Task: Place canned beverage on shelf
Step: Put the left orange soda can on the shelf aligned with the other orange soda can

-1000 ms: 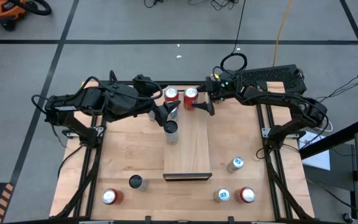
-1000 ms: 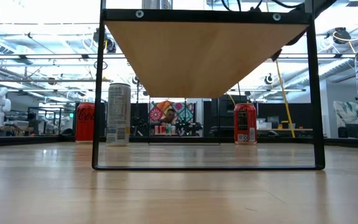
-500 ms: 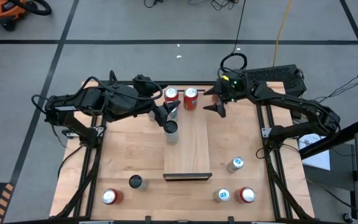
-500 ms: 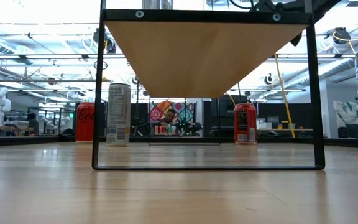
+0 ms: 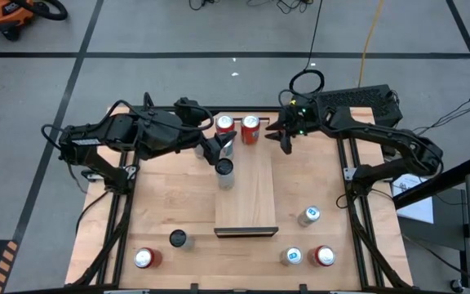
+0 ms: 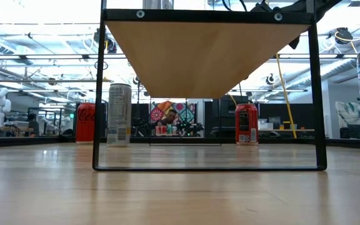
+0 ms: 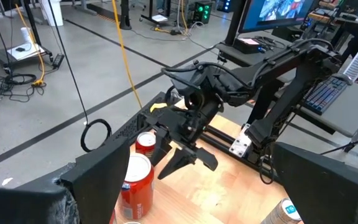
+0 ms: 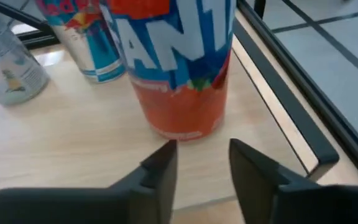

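Can placed and released: the right gripper (image 5: 285,140) sits just beside the orange-and-blue soda can (image 5: 250,129) on the far end of the long pale-wood shelf (image 5: 247,192), jaws nearly together and empty. Next it likely must close them, then nudge the can. The left gripper (image 5: 219,149) waits nearby, spread wide
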